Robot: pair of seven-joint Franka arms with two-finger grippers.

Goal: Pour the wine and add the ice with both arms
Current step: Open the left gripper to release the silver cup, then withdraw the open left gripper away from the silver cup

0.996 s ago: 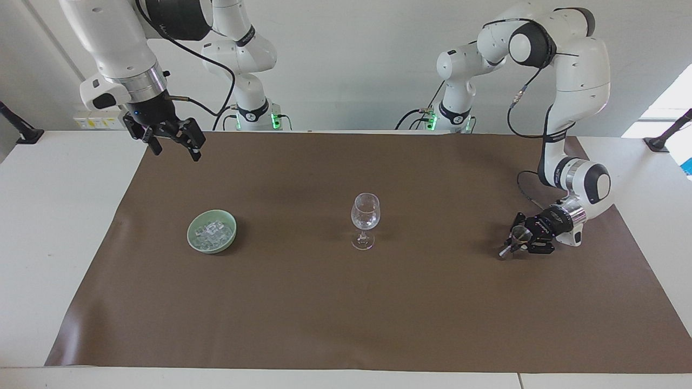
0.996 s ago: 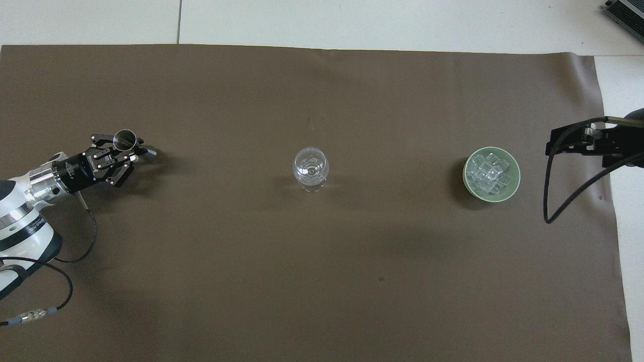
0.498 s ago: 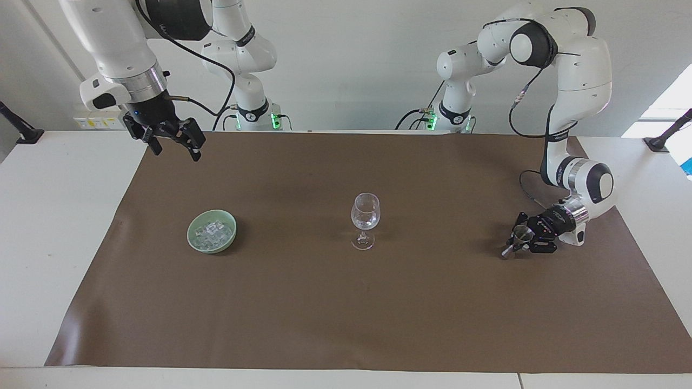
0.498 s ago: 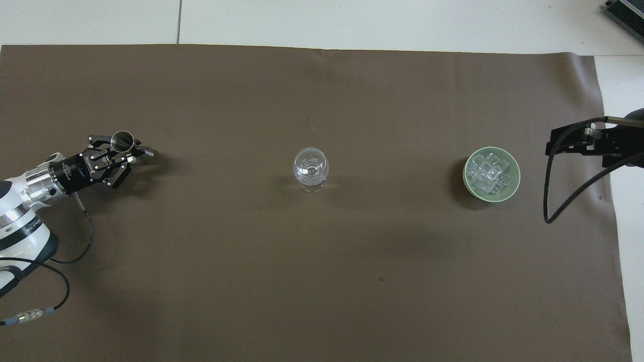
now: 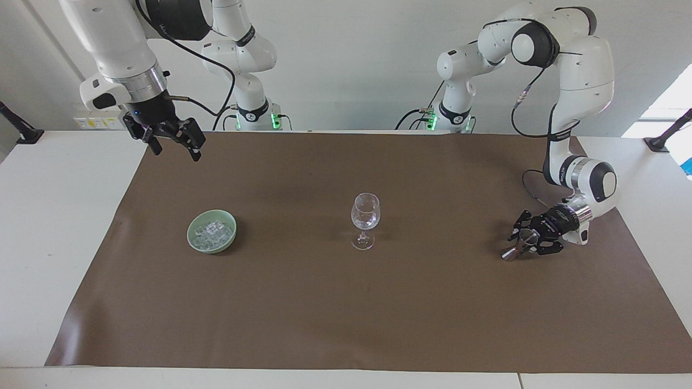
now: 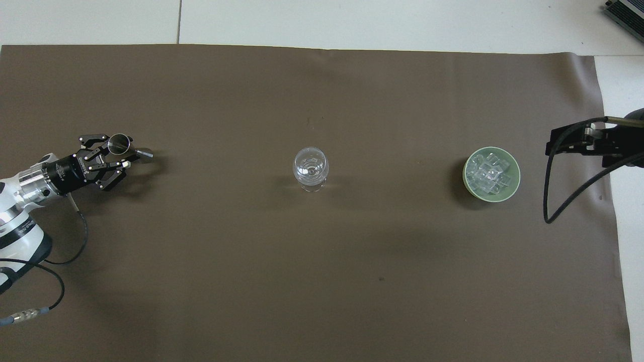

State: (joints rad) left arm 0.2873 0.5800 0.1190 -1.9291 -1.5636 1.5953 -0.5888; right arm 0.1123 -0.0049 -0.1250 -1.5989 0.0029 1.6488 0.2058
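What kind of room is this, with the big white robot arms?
Probably a robot lab. Two white arms are fixed at a table under a brown sheet, with only a stemmed glass, a green bowl of ice and a metal jigger in one arm's jaws.

Ice point(image 6: 490, 173) in green bowl point(image 6: 513, 188)

I see a brown mat point(image 5: 346, 313) spread beneath both pairs of jaws, over a white table point(image 5: 65, 227). One black clamp post point(image 5: 19, 129) stands outward of the right jaws, another point(image 5: 667, 135) well outward of the left jaws.
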